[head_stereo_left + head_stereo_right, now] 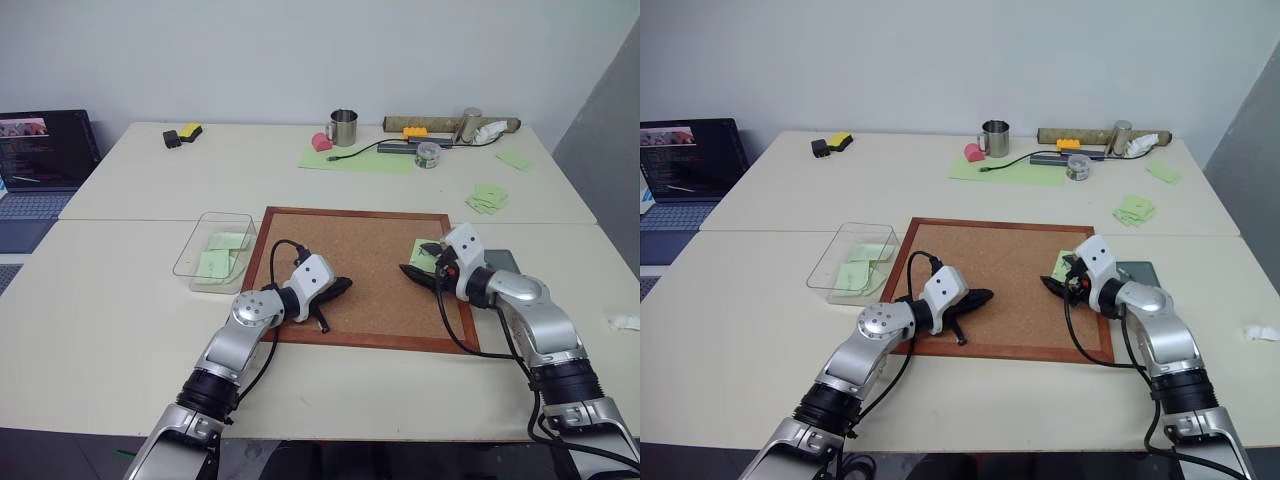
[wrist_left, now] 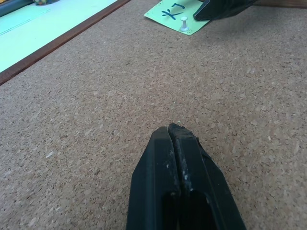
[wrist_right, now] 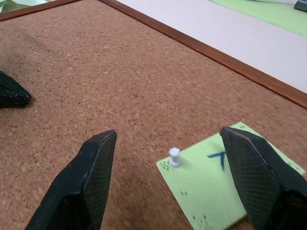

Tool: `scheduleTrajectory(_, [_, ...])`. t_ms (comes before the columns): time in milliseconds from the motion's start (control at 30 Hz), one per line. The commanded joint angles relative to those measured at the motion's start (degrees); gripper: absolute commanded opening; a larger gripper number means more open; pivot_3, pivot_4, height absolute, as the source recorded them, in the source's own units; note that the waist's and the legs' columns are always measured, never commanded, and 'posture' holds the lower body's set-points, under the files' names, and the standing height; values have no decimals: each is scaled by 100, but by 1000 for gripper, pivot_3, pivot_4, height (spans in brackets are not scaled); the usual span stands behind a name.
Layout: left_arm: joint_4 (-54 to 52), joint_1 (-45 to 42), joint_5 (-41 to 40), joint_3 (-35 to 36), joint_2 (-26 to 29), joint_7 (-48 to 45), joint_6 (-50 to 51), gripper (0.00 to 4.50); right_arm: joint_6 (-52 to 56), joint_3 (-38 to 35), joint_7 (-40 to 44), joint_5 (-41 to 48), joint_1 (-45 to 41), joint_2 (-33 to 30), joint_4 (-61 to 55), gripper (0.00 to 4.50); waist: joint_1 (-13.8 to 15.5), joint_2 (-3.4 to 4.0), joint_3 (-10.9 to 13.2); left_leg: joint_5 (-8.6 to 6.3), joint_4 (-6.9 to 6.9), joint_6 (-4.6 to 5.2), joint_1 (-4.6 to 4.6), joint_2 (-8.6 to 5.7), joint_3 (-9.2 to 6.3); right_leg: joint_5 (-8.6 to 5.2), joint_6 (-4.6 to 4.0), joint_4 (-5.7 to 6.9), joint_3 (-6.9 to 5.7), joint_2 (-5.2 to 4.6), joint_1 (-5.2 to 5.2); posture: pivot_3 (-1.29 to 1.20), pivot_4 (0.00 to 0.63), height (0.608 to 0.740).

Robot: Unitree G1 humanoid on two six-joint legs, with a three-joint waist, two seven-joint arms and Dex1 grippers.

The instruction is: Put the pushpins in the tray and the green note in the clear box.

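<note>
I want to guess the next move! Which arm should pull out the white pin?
Probably right: the right gripper stands open around the white pushpin on the green note. The left gripper is shut, farther away.

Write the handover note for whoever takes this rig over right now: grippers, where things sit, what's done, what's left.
Left gripper: shut, empty, over the bare corkboard.
Right gripper: open, fingers either side of the white pushpin, not closed on it.
Green note: on the corkboard's right side, pinned by that pushpin.
Tray: just right of the corkboard, partly hidden by the right arm.
Clear box: left of the corkboard, holding green notes.
Left: pull the pin, put it in the tray, move the note to the box.
</note>
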Motion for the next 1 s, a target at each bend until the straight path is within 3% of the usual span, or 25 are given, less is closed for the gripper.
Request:
scheduleTrajectory(33, [243, 240, 162, -202, 68, -111, 211, 0, -299, -59, -57, -82, -166, 61, 204, 3211, 0, 0, 0, 0, 0, 0, 0, 0, 0, 0, 0, 0, 0, 0, 0, 0, 150, 740])
scheduleTrajectory(567, [200, 283, 165, -203, 80, -110, 220, 0, -466, -177, -1, -35, -166, 110, 453, 5, -2, 1, 0, 0, 0, 0, 0, 0, 0, 0, 0, 1, 0, 0, 0, 0, 150, 740])
scheduleTrajectory(1000, [216, 300, 156, -163, 81, -71, 262, 0, -236, -193, 303, 203, -138, -98, -555, 5, -5, 2, 0, 0, -2, 0, -4, 0, 0, 0, 0, 0, 1, 0, -5, 0, 150, 740])
